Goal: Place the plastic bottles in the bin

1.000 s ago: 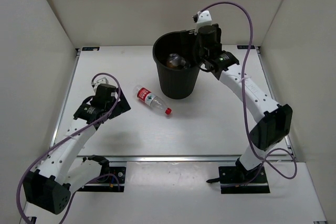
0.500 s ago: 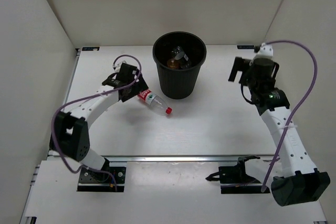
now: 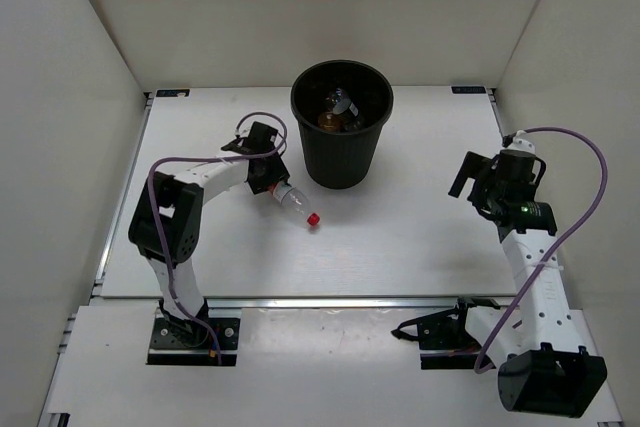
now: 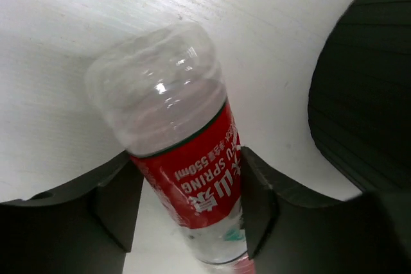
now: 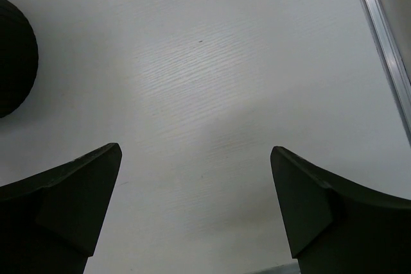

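Observation:
A clear plastic bottle (image 3: 296,204) with a red label and red cap lies on the white table, left of the bin (image 3: 340,162), cap toward the near right. My left gripper (image 3: 272,180) is shut on its body; in the left wrist view both fingers press the red label of the bottle (image 4: 192,178), and my left gripper (image 4: 186,200) straddles it. The round black bin holds other bottles (image 3: 338,112), one orange. My right gripper (image 3: 468,175) hovers open over bare table at the right, nothing between its fingers (image 5: 77,197).
The bin's ribbed wall (image 4: 359,94) stands close to the right of the held bottle, and its edge (image 5: 13,56) shows at the far left of the right wrist view. White walls enclose the table; a metal rail (image 5: 385,49) runs along the right edge.
My left arm has reached forward to the red-label bottle and its jaws have closed on it, nudging it slightly. My right arm has drawn back from the bin to the right side.

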You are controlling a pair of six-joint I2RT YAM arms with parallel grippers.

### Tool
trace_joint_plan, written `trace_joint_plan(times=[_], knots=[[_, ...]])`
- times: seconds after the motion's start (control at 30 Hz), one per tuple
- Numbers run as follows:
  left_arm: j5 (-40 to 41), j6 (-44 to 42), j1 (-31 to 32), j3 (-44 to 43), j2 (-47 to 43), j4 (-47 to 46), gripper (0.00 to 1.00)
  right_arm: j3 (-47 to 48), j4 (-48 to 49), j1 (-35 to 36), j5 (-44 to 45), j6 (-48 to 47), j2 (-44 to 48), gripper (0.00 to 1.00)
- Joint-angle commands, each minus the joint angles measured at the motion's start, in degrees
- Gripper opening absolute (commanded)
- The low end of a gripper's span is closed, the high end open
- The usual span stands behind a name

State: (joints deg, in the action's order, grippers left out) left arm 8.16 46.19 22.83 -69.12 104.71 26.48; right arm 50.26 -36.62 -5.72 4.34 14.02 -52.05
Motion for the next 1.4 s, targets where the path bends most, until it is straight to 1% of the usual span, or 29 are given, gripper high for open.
trace_joint_plan(times=[0.0, 0.03, 0.07, 0.1, 0.17, 0.2, 0.27, 0.3, 0.37, 0.4, 0.43, 0.47, 0.5, 0.57, 0.6, 0.63, 0.73, 0.77, 0.8, 0.83, 0.87, 0.93, 1.0, 1.03, 1.07, 1.17, 1.3, 1.37], knots=[[-0.9, 0.0, -1.1, -0.2, -2.8, -1.5, 0.58, 1.9, 2.0, 0.2, 0.2, 1.3, -0.2, 0.99], [-3.0, 0.0, -2.4, -0.2, -3.2, -0.2, 0.54, 1.9, 2.3, 0.2, -0.4, 1.0, 0.2, 0.99], [-3.2, -0.1, -3.5, -1.1, -4.1, 0.3, 0.48, 1.9, 2.2, 0.1, -0.3, 1.3, 0.1, 0.99], [-2.4, -1.0, -4.1, -2.4, -6.2, 2.2, 0.45, 2.3, 1.8, 0.1, 0.1, 1.3, 0.1, 0.99], [0.3, -2.7, -5.2, -5.0, -9.1, 5.5, 0.48, 2.3, 1.6, 0.4, -0.4, 1.4, 0.2, 0.99], [1.1, -2.9, -5.8, -6.1, -10.7, 7.5, 0.51, 2.1, 1.6, 0.7, 0.0, 1.6, 0.5, 0.99], [7.2, -4.9, -6.6, -11.5, -16.0, 10.4, 0.54, 1.1, 1.1, 1.2, 0.4, 1.4, 1.2, 1.0], [9.1, -6.3, -6.3, -13.2, -17.2, 11.2, 0.56, 0.9, 1.0, 1.3, 0.2, 1.6, 1.4, 0.99], [15.8, -8.3, -4.8, -21.0, -20.8, 11.8, 0.57, 0.2, 1.2, 0.9, 0.1, 1.9, 2.4, 0.99], [18.6, -10.3, -2.7, -26.1, -20.9, 11.9, 0.58, -0.1, 0.9, 0.4, 0.0, 1.5, 3.0, 0.99], [19.9, -10.9, -1.7, -28.8, -20.6, 12.2, 0.58, -0.2, 0.8, 0.4, -0.2, 1.2, 3.0, 0.99], [22.7, -12.5, 0.5, -33.7, -19.8, 11.8, 0.59, -0.4, 0.9, -0.3, -0.3, 1.0, 3.4, 0.99], [25.8, -14.4, 1.8, -36.8, -18.8, 10.1, 0.6, -0.5, 1.0, -0.2, -0.5, 0.7, 3.8, 0.99], [28.6, -18.0, 6.5, -39.2, -18.1, 2.3, 0.61, -1.3, 1.2, -0.8, -0.6, 0.6, 4.5, 0.99], [28.6, -19.5, 8.2, -40.6, -16.8, 0.3, 0.62, -1.1, 1.1, -1.0, -0.6, 0.0, 4.5, 1.0], [27.8, -20.8, 8.5, -41.8, -15.9, -2.2, 0.64, -1.5, 1.1, -1.1, -0.9, 0.0, 4.4, 0.99], [26.3, -21.6, 10.4, -52.0, -7.2, -1.8, 0.69, -1.3, 0.7, -1.2, -0.3, 0.4, 4.4, 0.99], [25.9, -21.2, 10.3, -52.9, -5.8, -2.2, 0.69, -1.3, 0.2, -1.3, 0.3, 0.2, 4.2, 0.99], [23.7, -20.6, 10.7, -53.6, -3.9, -2.8, 0.68, -1.5, -0.4, -1.5, -0.1, 0.6, 4.3, 0.99], [21.6, -19.7, 10.5, -54.2, -1.9, -3.2, 0.7, -1.6, -0.1, -1.5, -0.2, 0.0, 4.2, 0.99], [21.1, -19.6, 10.5, -54.6, -0.5, -3.1, 0.7, -1.6, 0.0, -1.8, 0.1, -0.2, 4.6, 1.0], [19.7, -18.7, 10.7, -58.1, 4.1, -1.4, 0.8, -1.9, 0.1, -2.2, -0.6, -0.1, 4.7, 0.99], [17.6, -18.6, 11.2, -62.1, 6.4, 2.4, 0.84, -1.9, 0.2, -2.6, -0.4, -0.4, 4.5, 0.99], [15.3, -18.4, 11.3, -63.2, 6.9, 3.1, 0.95, -1.9, -0.5, -3.0, -0.2, 0.2, 4.4, 0.99], [13.7, -18.7, 11.2, -62.6, 6.0, 2.5, 0.99, -1.7, -0.7, -3.1, 0.3, 0.3, 4.2, 0.99], [13.7, -19.2, 11.7, -61.4, 1.9, 1.7, 0.99, -1.3, -0.7, -3.2, 0.5, 1.3, 3.6, 0.99], [16.7, -21.8, 11.8, -61.0, -4.5, 5.3, 0.99, -0.6, -1.1, -2.1, 0.8, 1.7, 2.8, 1.0], [15.8, -21.8, 9.8, -55.8, -11.2, 7.3, 0.98, -0.5, -1.3, -1.5, 0.6, 1.5, 1.3, 0.99]])
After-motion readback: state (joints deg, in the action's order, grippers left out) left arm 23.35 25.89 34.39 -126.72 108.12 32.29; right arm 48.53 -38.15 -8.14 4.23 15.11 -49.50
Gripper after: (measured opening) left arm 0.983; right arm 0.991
